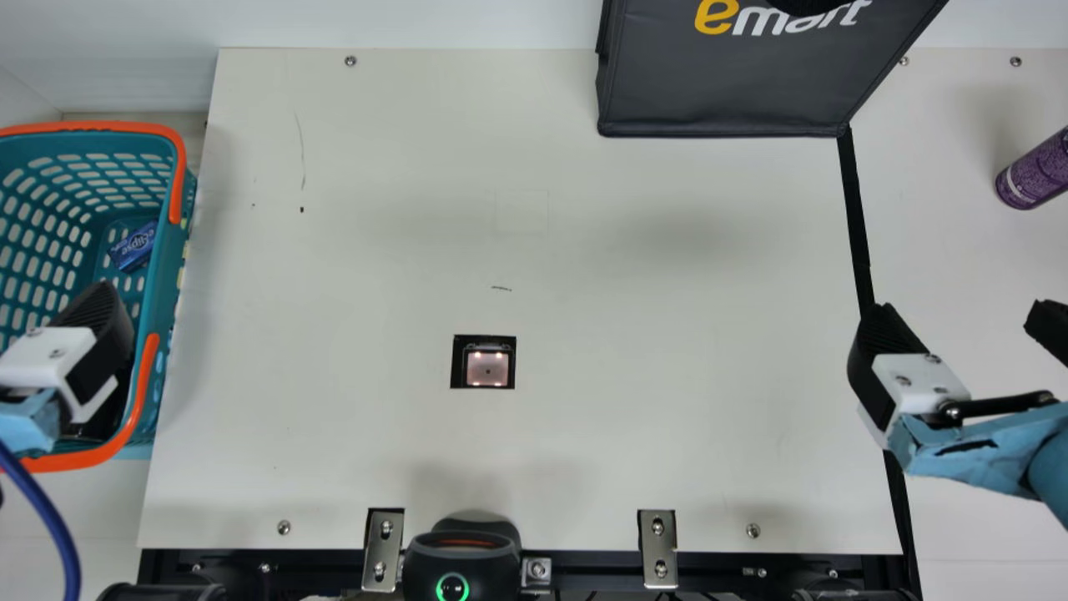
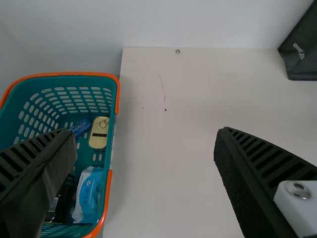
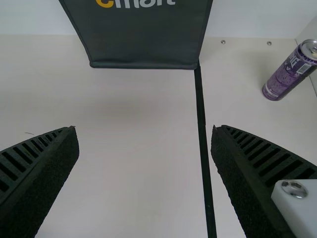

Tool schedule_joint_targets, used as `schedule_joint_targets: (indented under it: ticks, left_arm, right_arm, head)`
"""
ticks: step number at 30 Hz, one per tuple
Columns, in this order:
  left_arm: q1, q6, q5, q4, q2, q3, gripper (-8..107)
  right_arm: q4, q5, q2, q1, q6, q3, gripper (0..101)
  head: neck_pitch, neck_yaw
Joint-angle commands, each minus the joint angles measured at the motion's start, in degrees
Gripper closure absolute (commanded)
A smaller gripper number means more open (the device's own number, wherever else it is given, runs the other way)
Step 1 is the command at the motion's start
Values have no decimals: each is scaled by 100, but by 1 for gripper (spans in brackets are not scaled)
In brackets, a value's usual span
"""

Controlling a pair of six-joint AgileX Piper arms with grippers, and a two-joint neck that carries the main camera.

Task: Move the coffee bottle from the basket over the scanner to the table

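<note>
At the main view's left edge, my left gripper (image 1: 92, 334) is over the near part of the teal basket (image 1: 158, 275), one finger showing. The left wrist view has the left gripper (image 2: 143, 134) wide open, nothing between its fingers. A dark bottle (image 2: 60, 202), apparently the coffee bottle, lies low in the basket (image 2: 113, 134), partly behind a finger. The square scanner window (image 1: 488, 366) is set in the table (image 1: 651, 275). My right gripper (image 1: 959, 321) is above the table's right side; in the right wrist view the right gripper (image 3: 144, 130) stands open and holds nothing.
The basket also holds a blue pack (image 2: 80, 127), a gold tin (image 2: 99, 133) and a blue-white packet (image 2: 89, 194). A dark bag (image 1: 726, 83) stands at the back, a purple can (image 1: 1035, 171) at the right. A black device (image 1: 460, 551) with a green ring is at the front edge.
</note>
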Motion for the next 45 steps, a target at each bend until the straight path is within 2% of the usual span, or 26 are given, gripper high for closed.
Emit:
schedule_joint_targets:
  ticks: [1,15,31,38,45]
  left_arm:
    - [0,0,0,0,0,0,9]
    - [0,0,0,0,0,0,9]
    - [58,-53,-49,32,71,1,9]
    - [571,-242,-273,94,496,1,9]
    - [1657,56,-531,-223,1121,-73,9]
  right_arm:
    - [0,0,0,0,0,0,6]
    - [0,-5,0,0,0,0,6]
    - [0,-5,0,0,0,0,6]
    - [0,-5,0,0,0,0,6]
    - [0,-5,0,0,0,0,6]
  head:
    - [-175,142]
    - [-175,2009]
    - [-175,2009]
    - [-175,2009]
    - [-175,2009]
